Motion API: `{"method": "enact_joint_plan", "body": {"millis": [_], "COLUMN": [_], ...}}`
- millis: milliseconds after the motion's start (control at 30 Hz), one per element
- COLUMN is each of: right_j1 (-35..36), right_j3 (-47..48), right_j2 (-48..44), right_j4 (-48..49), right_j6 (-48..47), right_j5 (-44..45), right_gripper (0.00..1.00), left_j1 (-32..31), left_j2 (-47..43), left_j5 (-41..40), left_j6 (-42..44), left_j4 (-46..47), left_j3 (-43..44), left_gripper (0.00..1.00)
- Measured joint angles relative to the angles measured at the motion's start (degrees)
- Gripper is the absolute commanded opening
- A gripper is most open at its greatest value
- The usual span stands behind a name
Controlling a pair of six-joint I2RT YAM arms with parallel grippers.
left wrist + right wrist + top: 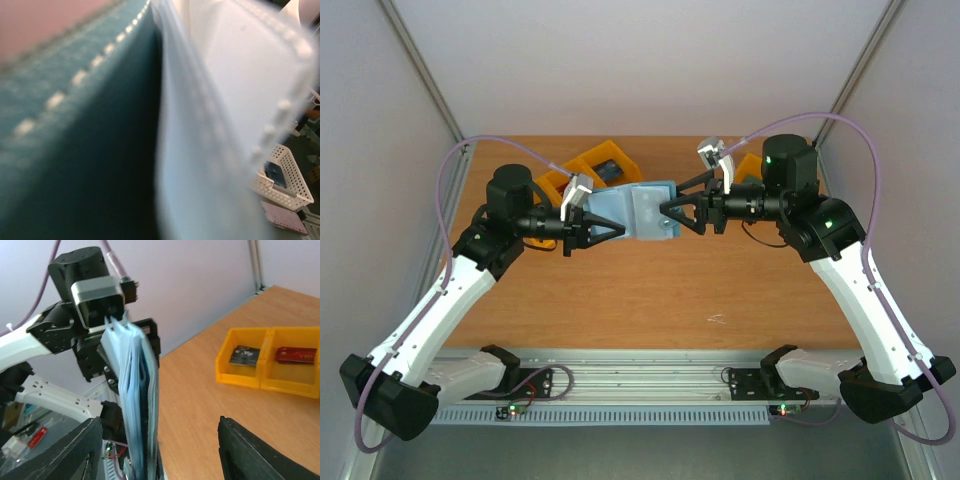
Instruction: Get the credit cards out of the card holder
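A: The card holder (pixel 642 212) is held up between the two arms, above the table (pixel 620 290), with its pale blue inside showing to the overhead camera.

B: And the left gripper (pixel 612 228) has it, fingers pressed together on the holder's left edge in a firm pinch. From that wrist the view is all holder: dark teal outer skin with white stitching on one side, light blue lining on the other.

A: The right gripper (pixel 668 209) sits at the holder's opposite edge, tip right up against it. Touching? Too close to call from above.

B: Its own camera helps. Both black fingers (pixel 255 450) are spread wide and the holder shows between them, but nothing is pinched. The holder stands edge-on there, layers fanned a little, with the left gripper clamped on behind it.

A: Any cards in the pockets?

B: Can't tell from edge-on. But beyond the holder, on the far side from the arm bases, there's a double orange bin (pixel 267 375) on the table. A dark card (pixel 244 355) lies in the compartment nearer the holder, a red card (pixel 296 354) in the next one along.

A: A second orange bin (pixel 752 166) shows beyond the holder's right side, partly hidden behind the right arm
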Motion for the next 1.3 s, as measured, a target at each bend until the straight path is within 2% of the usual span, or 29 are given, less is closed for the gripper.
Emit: {"method": "enact_joint_plan", "body": {"millis": [167, 400, 467, 533, 633, 933, 1033, 1200, 1233, 1267, 1300], "right_j1": [-0.07, -0.35, -0.35, -0.35, 0.13, 5.11, 6.73, 7.15, 7.15, 7.17, 7.19], "right_j3": [2.67, 2.73, 2.73, 2.86, 3.04, 3.28, 3.91, 3.91, 3.93, 3.93, 3.96], "right_j2": [2.16, 2.60, 2.62, 2.78, 3.61, 7.61, 8.63, 9.11, 9.16, 9.27, 9.31], "right_j4": [-1.27, -2.80, -3.45, -4.24, -4.66, -2.86, -2.19, -0.79, -0.48, -0.24, -0.09], "right_j6": [0.66, 0.90, 0.79, 0.66, 0.44, -0.46, -0.70, -0.48, -0.46, -0.11, 0.11], "right_j5": [3.50, 5.01, 4.96, 4.96, 4.94, 5.01, 4.46, 2.73, 2.51, 2.25, 2.05], "right_gripper": [0.48, 0.41, 0.43, 0.51, 0.57, 0.60, 0.53, 0.23, 0.15, 0.09, 0.03], "left_j1": [0.00, 0.00, 0.00, 0.00, 0.00, -0.02, -0.02, -0.02, -0.02, -0.02, 0.00], "left_j2": [-0.39, -0.72, -0.72, -0.72, -0.72, -0.72, -0.72, -0.72, -0.72, -0.72, -0.72], "left_j5": [-0.55, -1.22, -1.31, -1.40, -1.46, -1.46, -1.46, -1.73, -1.90, -2.16, -2.58], "left_j6": [4.68, 7.91, 8.63, 9.44, 10.32, 11.41, 11.41, 11.41, 11.39, 11.39, 11.37], "left_j4": [-4.55, -6.80, -7.17, -7.67, -7.96, -8.00, -7.98, -7.98, -7.98, -7.98, -7.98], "left_j3": [0.39, 0.46, 0.46, 0.46, 0.46, 0.48, 0.48, 0.48, 0.48, 0.48, 0.48], "left_gripper": [0.00, 0.00, 0.00, 0.00, 0.00, 0.00, 0.00, 0.00, 0.03, 0.14, 0.28]}}
